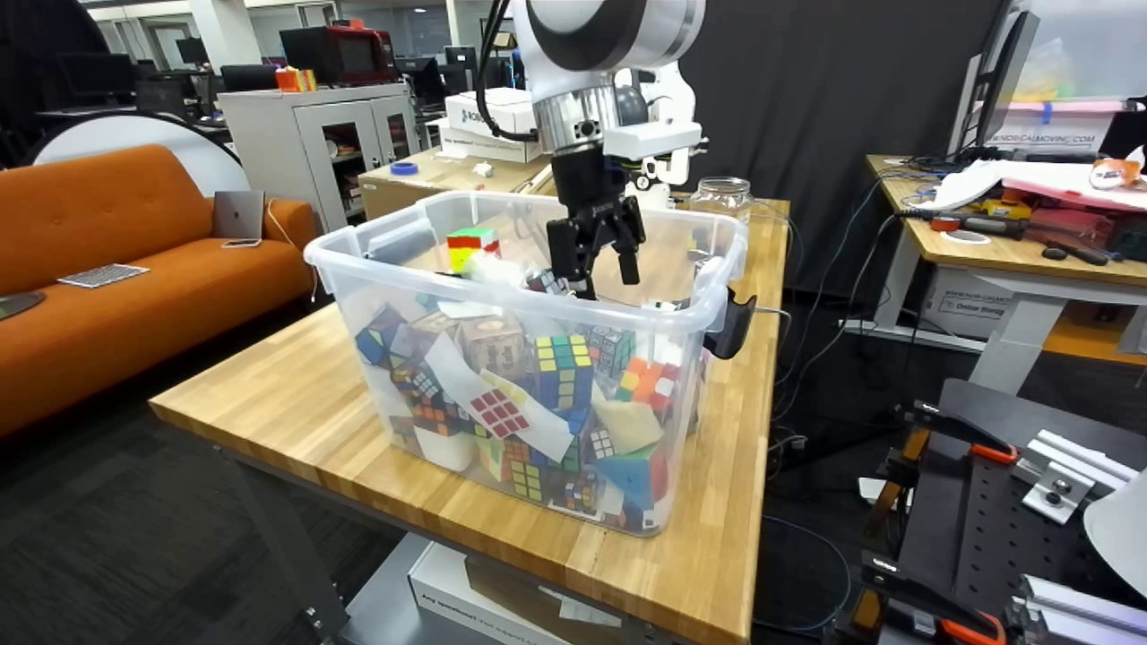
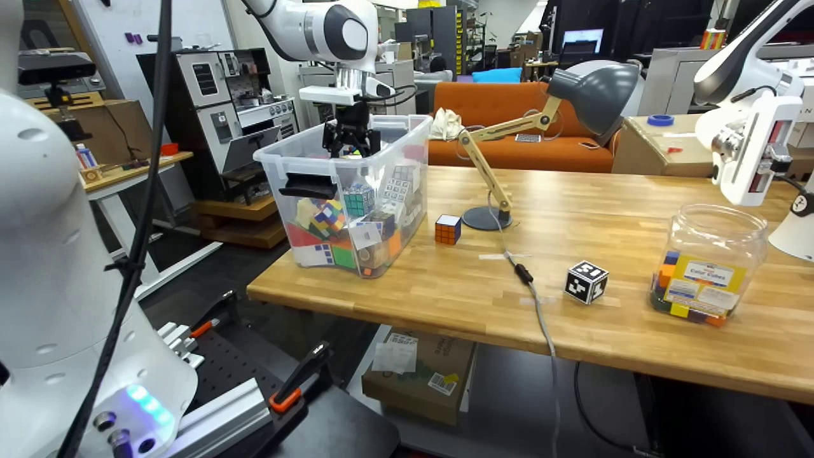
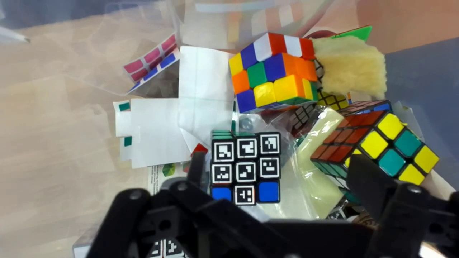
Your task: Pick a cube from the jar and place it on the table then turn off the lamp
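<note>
A large clear bin [image 1: 502, 291] [image 2: 305, 160] stands on the wooden table [image 1: 717, 537] [image 2: 636, 216] and holds many cubes and papers. My gripper [image 1: 609, 260] [image 2: 353, 149] points down at the bin's opening. In the wrist view the gripper [image 3: 279, 168] is open and empty. A cube with black-and-white tags and blue squares [image 3: 246, 171] shows between its fingers, closer to the left finger. A scrambled cube [image 3: 274, 77] and a red, yellow and green cube [image 3: 376, 143] lie nearby. The grey lamp [image 2: 591, 95] stands beside the bin; whether it is lit I cannot tell.
An orange-sided cube [image 2: 448, 230] and a tagged black-and-white cube [image 2: 586, 282] sit on the table. A cord switch [image 2: 524, 274] lies between them. A round container [image 2: 709, 273] holds small coloured blocks. A second arm [image 2: 750, 133] hangs at the far right. A black clip [image 1: 733, 324] juts from the bin.
</note>
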